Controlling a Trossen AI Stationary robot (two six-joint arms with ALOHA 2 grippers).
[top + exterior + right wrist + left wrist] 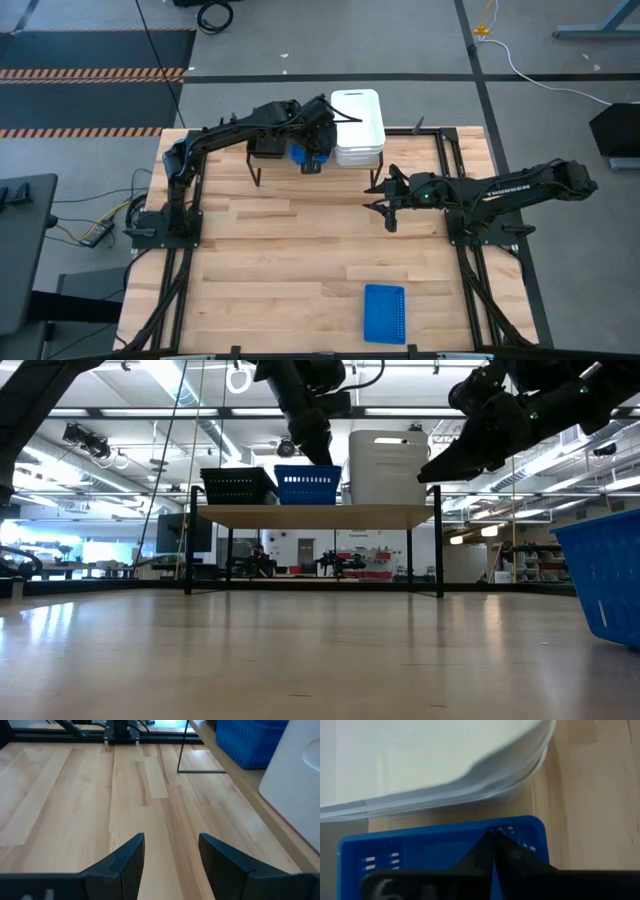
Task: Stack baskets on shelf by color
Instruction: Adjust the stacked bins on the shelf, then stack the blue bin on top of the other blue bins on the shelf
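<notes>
- My left gripper point(318, 150) sits over the small blue perforated plastic basket point(308, 157) in the middle of the low wooden-topped shelf on thin black legs point(310, 516). In the left wrist view its fingers are pinched together just inside the basket's rim on the white stack's side. I judge they are shut on nothing, as the rim shows whole beyond them.
- The black perforated basket point(238, 485) stands at one end of the shelf, the blue one just beside it, and the stack of white plastic baskets point(358, 126) fills the other end, near the table's far edge.
- My right gripper point(384, 196) hovers above the bare tabletop point(290, 260) in front of the shelf's white end, fingers spread apart and empty.
- A second blue perforated basket point(384, 312) lies near the front edge of the table, well apart from everything else. It belongs on the blue one.
- To finish this step cleanly, I'd check that the shelf basket sits flat and clear of the white stack, then lift the left fingers straight up so the rim isn't dragged.
- After that the right arm is better placed to fetch the front basket. I'd grip one long wall and nest it squarely.
</notes>
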